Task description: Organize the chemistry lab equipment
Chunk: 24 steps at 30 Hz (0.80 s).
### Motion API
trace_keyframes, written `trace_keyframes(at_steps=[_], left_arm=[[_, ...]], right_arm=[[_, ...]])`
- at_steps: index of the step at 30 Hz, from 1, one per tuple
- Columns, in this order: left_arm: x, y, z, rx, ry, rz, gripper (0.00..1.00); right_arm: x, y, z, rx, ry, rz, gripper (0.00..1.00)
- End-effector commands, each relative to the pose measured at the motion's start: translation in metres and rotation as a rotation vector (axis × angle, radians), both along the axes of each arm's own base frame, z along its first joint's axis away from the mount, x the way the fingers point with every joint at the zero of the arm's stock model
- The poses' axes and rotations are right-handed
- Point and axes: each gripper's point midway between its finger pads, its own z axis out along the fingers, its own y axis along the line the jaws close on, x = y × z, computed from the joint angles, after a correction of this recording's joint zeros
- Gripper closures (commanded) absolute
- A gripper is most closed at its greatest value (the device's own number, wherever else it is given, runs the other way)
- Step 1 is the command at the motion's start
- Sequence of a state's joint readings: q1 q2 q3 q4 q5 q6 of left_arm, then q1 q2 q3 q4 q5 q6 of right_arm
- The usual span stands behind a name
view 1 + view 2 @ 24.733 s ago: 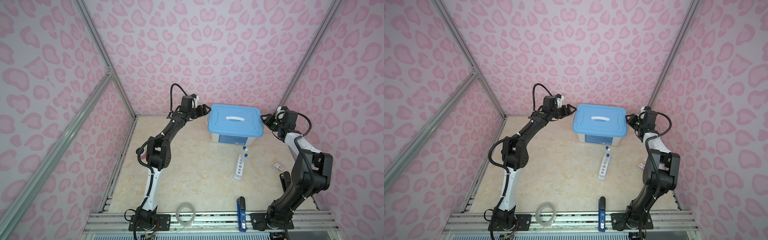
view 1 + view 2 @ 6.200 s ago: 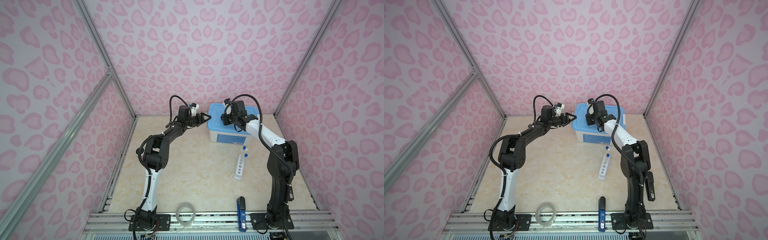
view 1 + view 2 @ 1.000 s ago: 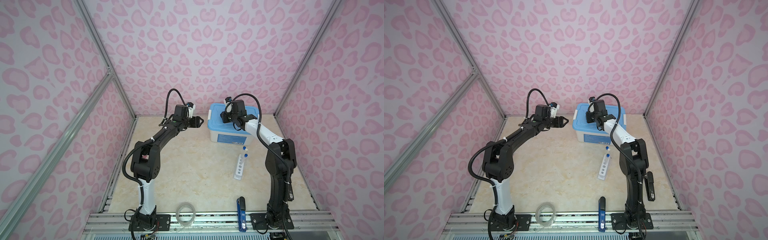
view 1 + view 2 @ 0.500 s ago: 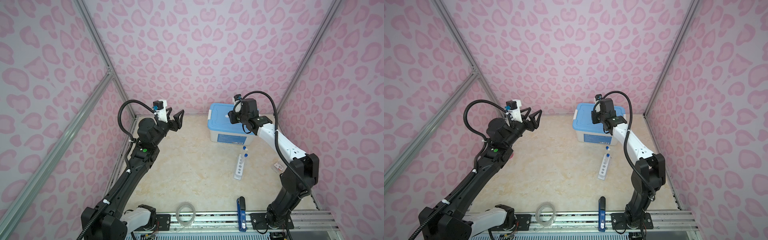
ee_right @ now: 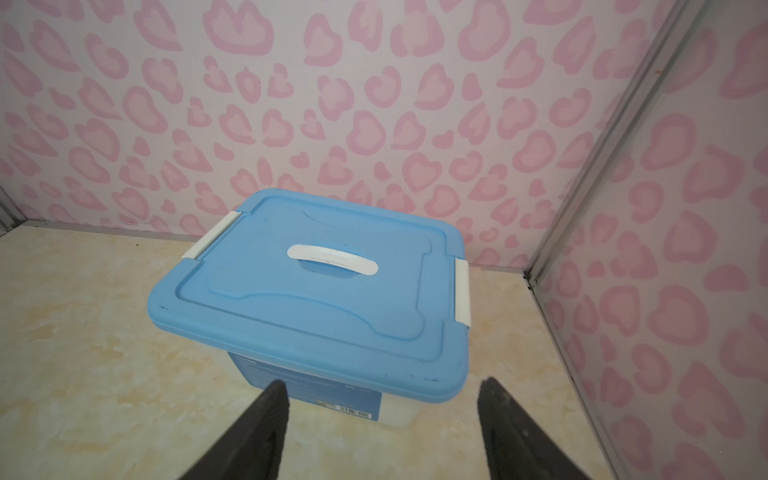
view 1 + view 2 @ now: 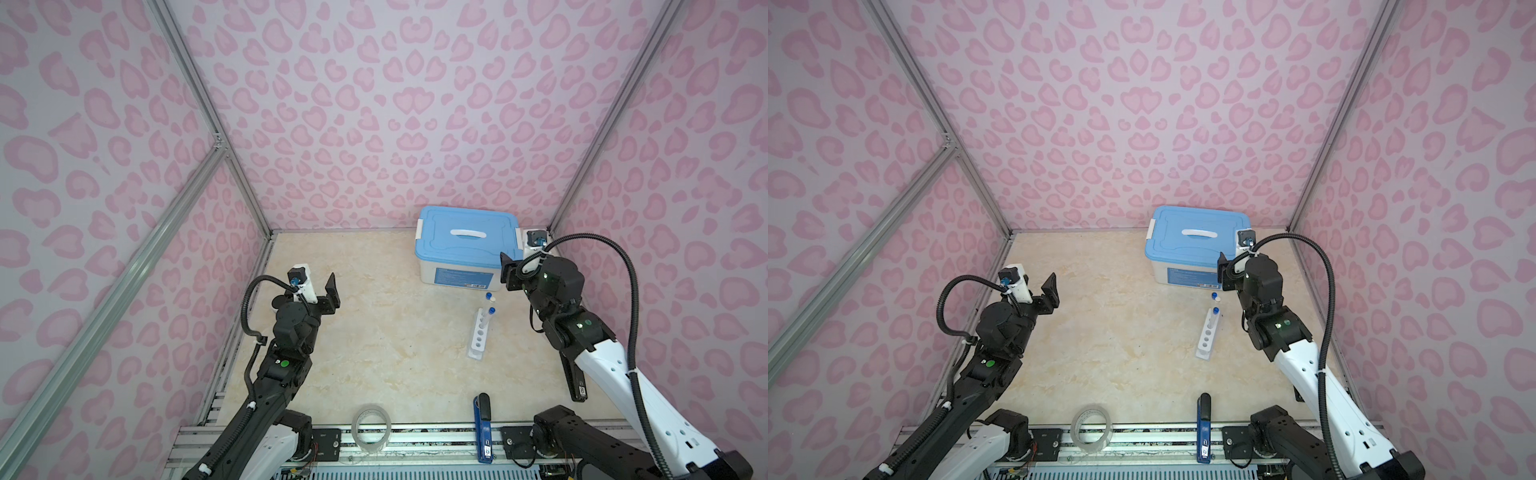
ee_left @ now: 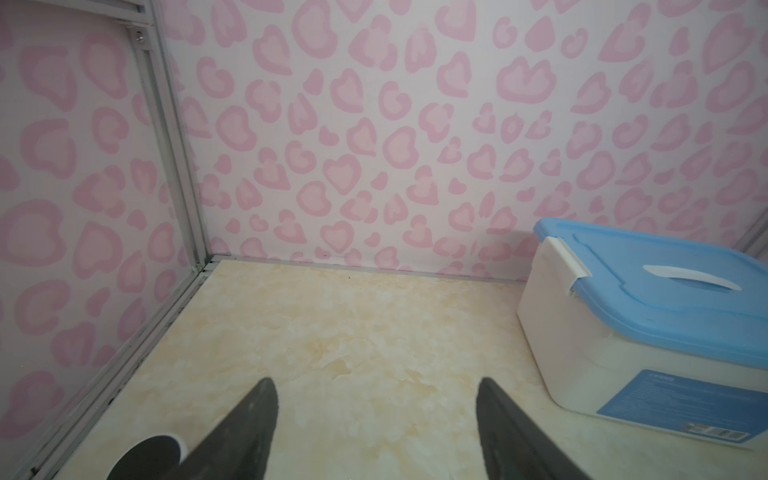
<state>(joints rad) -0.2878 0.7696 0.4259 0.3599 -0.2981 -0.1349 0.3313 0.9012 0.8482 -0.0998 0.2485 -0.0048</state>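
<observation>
Left gripper gaped wide and empty at left; right gripper, wide too, faced the blue-lidded box, its blue label unreadable.

A: What pattern is on the walls?
B: Pink heart-like blotches on pale lilac-white, between silver-grey frame bars. The table top is cream with tan marbling.
A: And the box?
B: Sky-blue lid, white handle, 2 white clips, white body, blue label.
A: The small things?
B: White rack; its two clear tubes have blue caps. The stapler is dark blue, the tape roll clear.
A: The robot?
B: Left arm and right arm are black with white sections. Left gripper and right gripper have dark grey fingers.
</observation>
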Motion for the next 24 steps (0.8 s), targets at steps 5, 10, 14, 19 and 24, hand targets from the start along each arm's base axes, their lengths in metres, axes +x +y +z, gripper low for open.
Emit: trace_keyframes(at_steps=[5,10,14,19,24], left_arm=[[-0.01,0.043,-0.036,0.043,0.009,0.24,0.21],[-0.008,0.057,-0.062,0.073,0.063,0.317,0.21],[-0.005,0.065,-0.075,0.066,0.073,0.321,0.22],[-0.002,0.074,-0.094,0.038,0.097,0.301,0.21],[0.01,0.069,-0.108,0.022,0.126,0.228,0.2]], right_arm=[[-0.036,-0.059,-0.051,-0.02,-0.06,-0.251,0.14],[-0.044,-0.085,-0.087,0.017,-0.069,-0.385,0.0],[-0.05,-0.103,-0.121,0.028,-0.073,-0.466,0.0],[-0.051,-0.121,-0.155,0.076,-0.052,-0.525,0.0],[-0.042,-0.122,-0.173,0.119,-0.062,-0.504,0.0]])
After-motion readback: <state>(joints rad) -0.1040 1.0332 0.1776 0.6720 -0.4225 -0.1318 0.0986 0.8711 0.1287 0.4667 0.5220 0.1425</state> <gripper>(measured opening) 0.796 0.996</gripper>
